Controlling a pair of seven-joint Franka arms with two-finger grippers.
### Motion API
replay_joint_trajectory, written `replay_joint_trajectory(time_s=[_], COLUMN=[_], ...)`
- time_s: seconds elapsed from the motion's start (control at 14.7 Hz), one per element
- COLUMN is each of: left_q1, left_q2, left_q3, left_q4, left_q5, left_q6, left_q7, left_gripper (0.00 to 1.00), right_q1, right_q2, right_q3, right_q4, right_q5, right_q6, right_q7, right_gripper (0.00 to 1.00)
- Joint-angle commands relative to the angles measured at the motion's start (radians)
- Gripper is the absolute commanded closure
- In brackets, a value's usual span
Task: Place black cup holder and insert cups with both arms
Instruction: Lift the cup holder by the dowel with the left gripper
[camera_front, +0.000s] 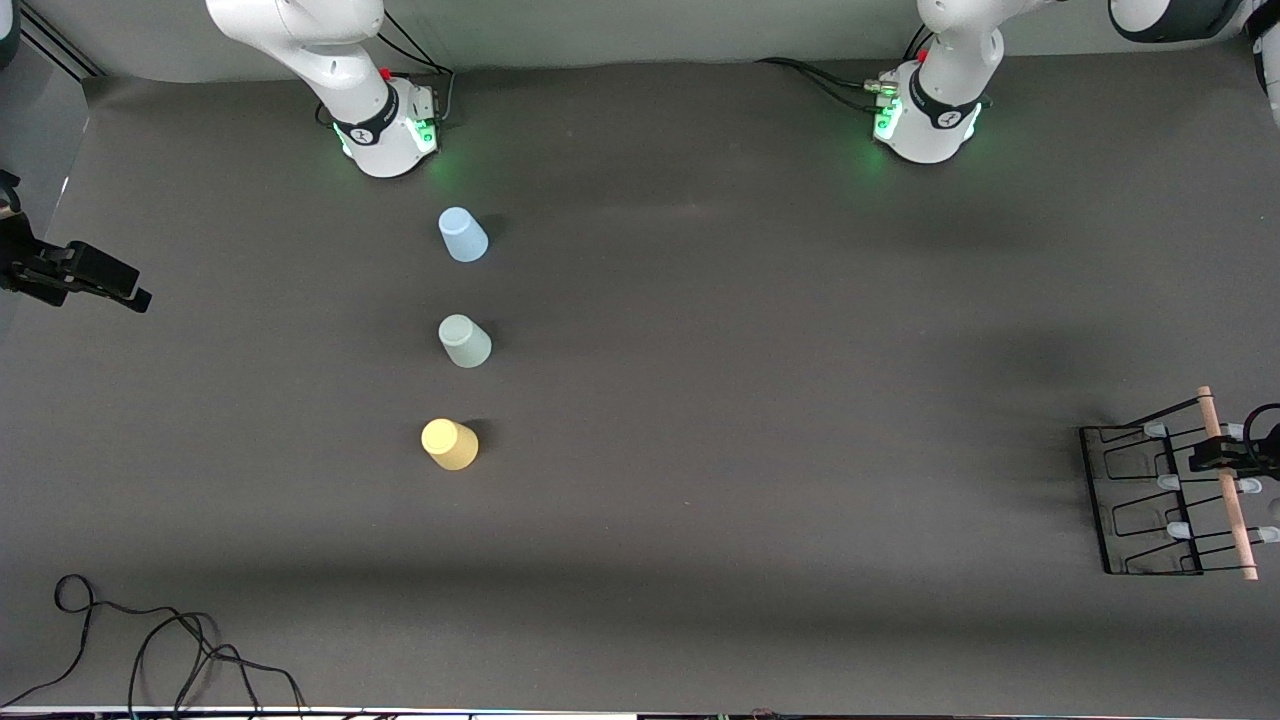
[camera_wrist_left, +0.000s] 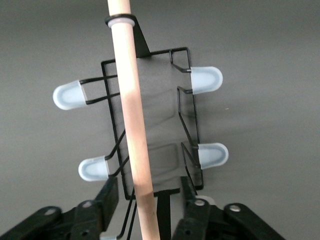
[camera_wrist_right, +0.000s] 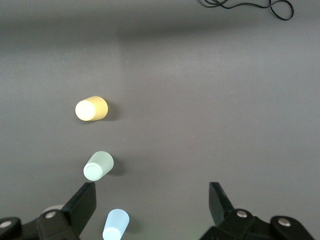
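Left end effector (camera_wrist_left: 146, 202) straddles the black cup holder's (camera_wrist_left: 150, 120) wooden rod (camera_wrist_left: 133, 115), contact unclear; right end effector (camera_wrist_right: 152, 200) gapes empty.

The black cup holder (camera_front: 1150, 500) stands at the left arm's end of the table. Toward the right arm's end, three cups (camera_front: 465, 341) stand in a row, running from near the right arm's base toward the front camera.

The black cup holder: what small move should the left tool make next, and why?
Probably finish closing on the wooden rod, then lift. The left tool straddles the rod of the black cup holder, fingers on both sides with gaps visible. The holder stands at the left arm's end, away from the cups.
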Motion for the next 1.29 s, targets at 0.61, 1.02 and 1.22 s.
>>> replay_joint_trajectory(time_s=[0.61,1.02,1.22], left_q1=[-0.002,-0.017,-0.042], left_q2=[0.039,0.009,-0.054], left_q3=[-0.001,-0.002,-0.011], left_q4=[0.061,0.078,0.072], left_q5=[-0.045,-0.046,-0.046], left_q6=[0.008,-0.015,-0.113], left_q7=[0.025,-0.02,-0.115], left_gripper=[0.94,1.0,1.0], right_q1=[0.002,0.005,0.004], right_q2=[0.013,0.014,0.014], right_q3=[-0.005,-0.004,-0.004], right_q4=[0.028,0.028,0.028], right_q5=[0.015,0.015,0.015], right_q6=[-0.015,-0.015,-0.015], right_q7=[-0.024,-0.022,-0.022], right_gripper=[0.0,0.0,0.0])
